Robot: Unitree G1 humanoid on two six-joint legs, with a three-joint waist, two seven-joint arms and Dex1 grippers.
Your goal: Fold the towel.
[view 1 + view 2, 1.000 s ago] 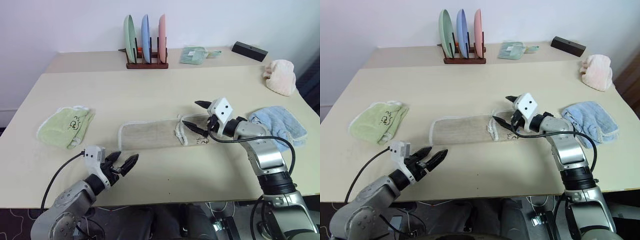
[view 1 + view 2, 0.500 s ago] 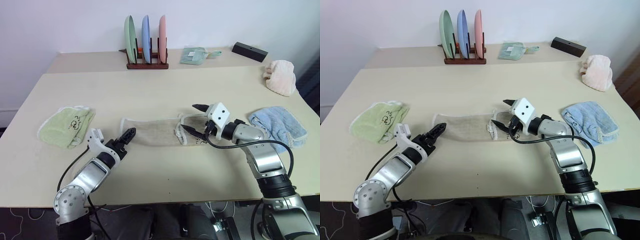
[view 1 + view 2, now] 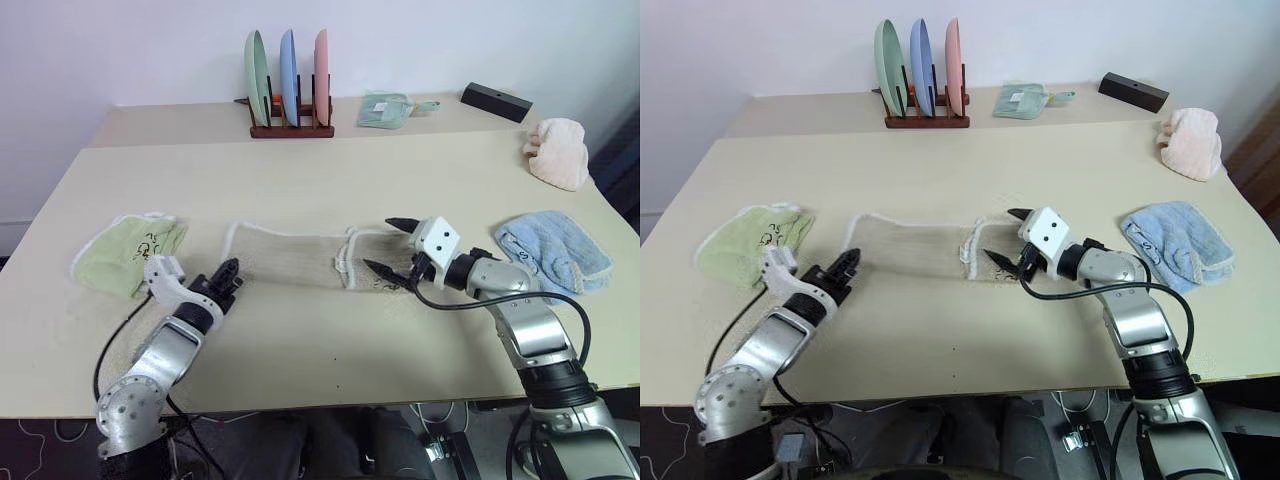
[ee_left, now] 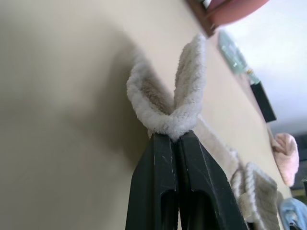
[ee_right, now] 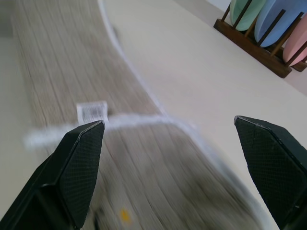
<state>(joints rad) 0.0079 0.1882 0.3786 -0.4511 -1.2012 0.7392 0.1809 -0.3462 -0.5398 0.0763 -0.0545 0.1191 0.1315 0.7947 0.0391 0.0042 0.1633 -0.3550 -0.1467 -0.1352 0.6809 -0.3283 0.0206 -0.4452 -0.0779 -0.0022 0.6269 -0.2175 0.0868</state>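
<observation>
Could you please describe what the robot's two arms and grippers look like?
Both arms are silver-grey metal with black joint sections. The left gripper and right gripper each have two black pointed fingers with textured pads. A white box with two dark dots sits on the right wrist, and black cables loop from each wrist.

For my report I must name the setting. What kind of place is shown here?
Probably an indoor test room arranged like a home: a wide beige table against a plain white wall, a wooden rack of coloured plates, and several small cloths, including a tan terry towel.
</observation>
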